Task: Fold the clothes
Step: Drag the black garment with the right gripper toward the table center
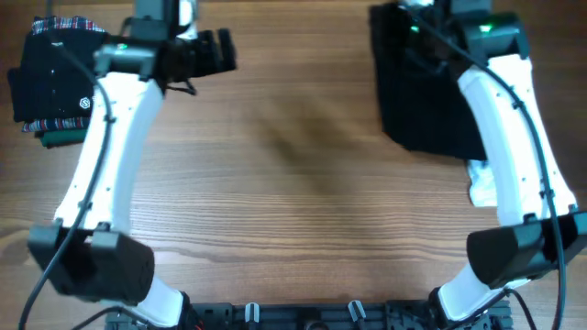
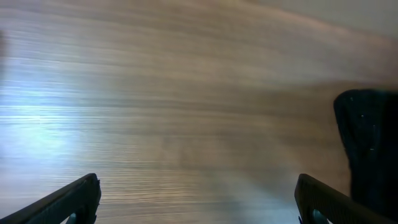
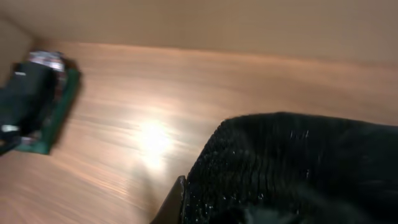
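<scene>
Step in hand: the opening grasp. The right jaws are pressed together, pinching an edge of the black garment (image 1: 426,110), which bunches directly against and ahead of them. The left jaws stand spread wide over the bare wood surface (image 1: 303,183) with nothing between them; the garment hangs off to their right.

Finding: the garment is a thick, fuzzy, ribbed knit, limp, hanging from the raised right jaws. It will probably sag rather than crease.

The next move calls for drawing it to open wood and spreading it flat, the left jaws taking a second edge.
</scene>
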`<control>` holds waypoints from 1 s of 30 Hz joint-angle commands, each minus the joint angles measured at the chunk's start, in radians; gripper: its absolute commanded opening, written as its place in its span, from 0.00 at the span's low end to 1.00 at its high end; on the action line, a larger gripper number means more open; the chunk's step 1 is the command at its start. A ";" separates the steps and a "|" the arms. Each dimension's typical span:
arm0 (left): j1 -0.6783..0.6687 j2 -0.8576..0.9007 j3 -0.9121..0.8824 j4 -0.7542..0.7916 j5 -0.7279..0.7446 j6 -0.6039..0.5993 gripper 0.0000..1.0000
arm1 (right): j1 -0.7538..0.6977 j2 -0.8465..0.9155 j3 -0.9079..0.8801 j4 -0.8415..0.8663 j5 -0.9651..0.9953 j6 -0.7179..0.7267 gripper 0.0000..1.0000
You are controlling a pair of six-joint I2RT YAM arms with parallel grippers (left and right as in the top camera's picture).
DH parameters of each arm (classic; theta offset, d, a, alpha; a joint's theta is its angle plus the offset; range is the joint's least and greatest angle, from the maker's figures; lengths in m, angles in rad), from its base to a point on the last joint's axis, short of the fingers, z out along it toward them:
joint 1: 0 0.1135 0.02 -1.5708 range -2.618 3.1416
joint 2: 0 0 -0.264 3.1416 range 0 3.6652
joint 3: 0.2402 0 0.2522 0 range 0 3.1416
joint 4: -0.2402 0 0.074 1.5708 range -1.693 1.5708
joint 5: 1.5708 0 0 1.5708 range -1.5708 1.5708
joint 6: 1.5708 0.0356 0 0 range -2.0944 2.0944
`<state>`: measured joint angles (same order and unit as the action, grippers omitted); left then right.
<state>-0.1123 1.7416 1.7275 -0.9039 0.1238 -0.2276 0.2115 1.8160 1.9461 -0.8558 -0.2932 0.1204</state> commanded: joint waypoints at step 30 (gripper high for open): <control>0.119 -0.117 0.018 -0.030 -0.010 -0.016 1.00 | 0.279 -0.069 0.079 0.064 -0.036 0.087 0.94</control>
<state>-0.0032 1.6382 1.7294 -0.9360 0.1196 -0.2279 0.5232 1.8114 1.9869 -0.8062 -0.3145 0.1978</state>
